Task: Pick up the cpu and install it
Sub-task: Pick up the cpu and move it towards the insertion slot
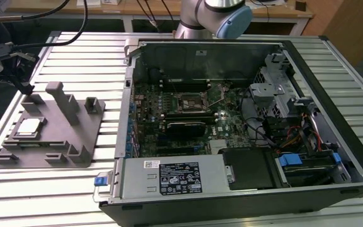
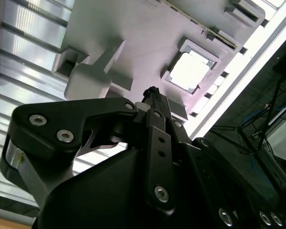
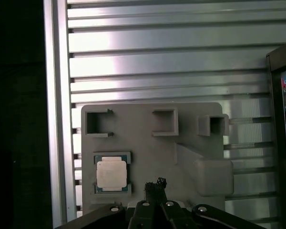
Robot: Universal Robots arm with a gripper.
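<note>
From where I stand, the cpu (image 1: 30, 126) has not been picked up: it lies flat, silver top up, in a square pocket of the grey fixture (image 1: 49, 142), out at about nine o'clock in the exterior view. The fixture rests on the slatted metal table (image 1: 74, 56), just beside the open computer case (image 1: 245, 189), which takes up the middle of the exterior view and reaches out to three o'clock. Inside the case the motherboard (image 1: 168, 118) lies flat, and its socket (image 1: 191, 101) sits near the centre with nothing seated in it that I can see. The arm (image 1: 213, 19) rises at about twelve o'clock, behind the case. In both wrist views the gripper (image 3: 155, 183) (image 2: 151, 91) hangs over the fixture (image 3: 148, 148) (image 2: 133, 38) with its dark fingers drawn together to one narrow tip and nothing held between them. That tip is above bare grey plastic, between the pocket holding the cpu (image 3: 112, 173) (image 2: 190, 70) and a thick upright post (image 3: 205, 174) (image 2: 90, 76). It is near the chip but clear of it. The tip does not touch the plastic under it.
</note>
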